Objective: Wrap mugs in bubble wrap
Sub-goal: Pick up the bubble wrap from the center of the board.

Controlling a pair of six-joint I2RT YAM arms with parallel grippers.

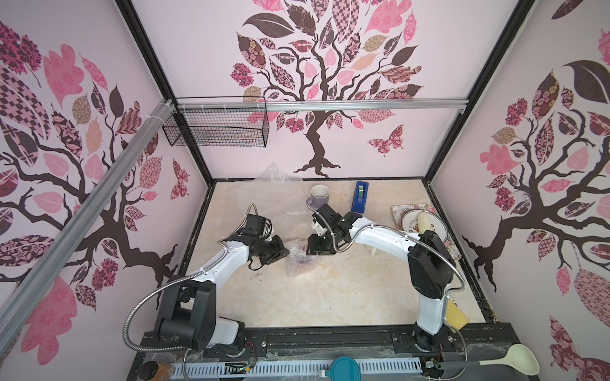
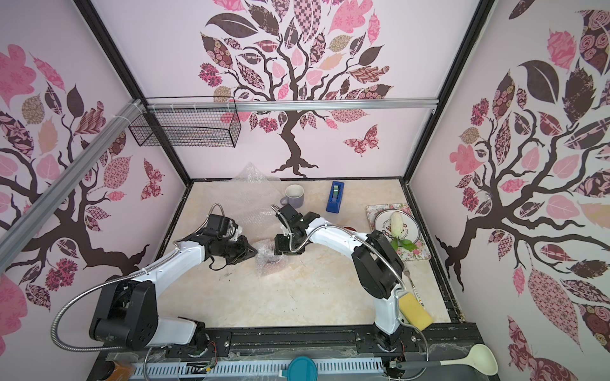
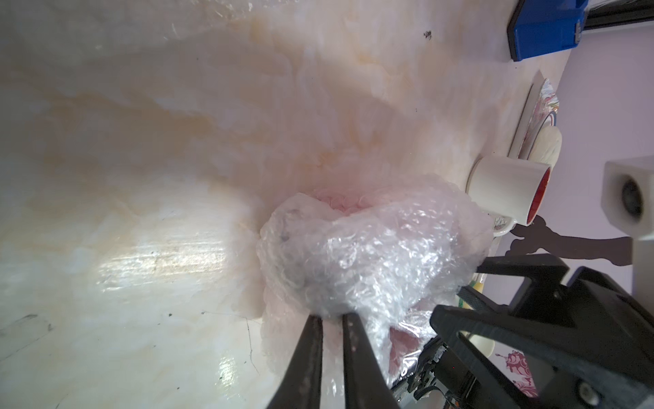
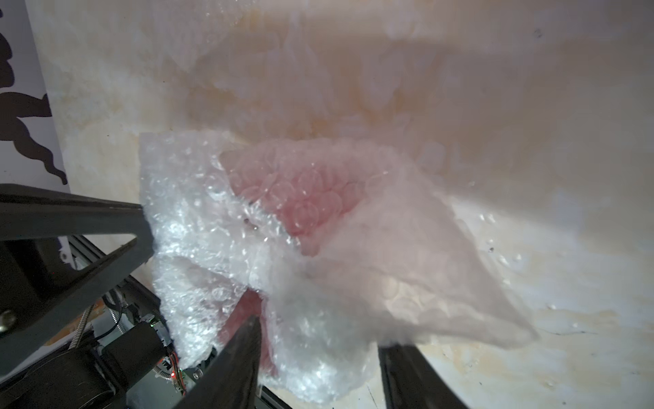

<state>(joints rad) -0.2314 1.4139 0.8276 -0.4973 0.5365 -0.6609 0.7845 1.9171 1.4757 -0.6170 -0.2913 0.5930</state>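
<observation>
Marbled table centre holds the red mug bundled in bubble wrap, its left edge pinched by the left gripper, jaws nearly shut, while the right gripper straddles it, jaws open.

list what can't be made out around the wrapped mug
- Red mug: only a pink blur through the bubble wrap, right wrist view; handle unseen.
- White mug: mostly hidden under the right arm in both top views.
- Right pincer: wrap covers its tips, right wrist view; grip unclear.
- Left pincer: tips buried in wrap, left wrist view.
</observation>
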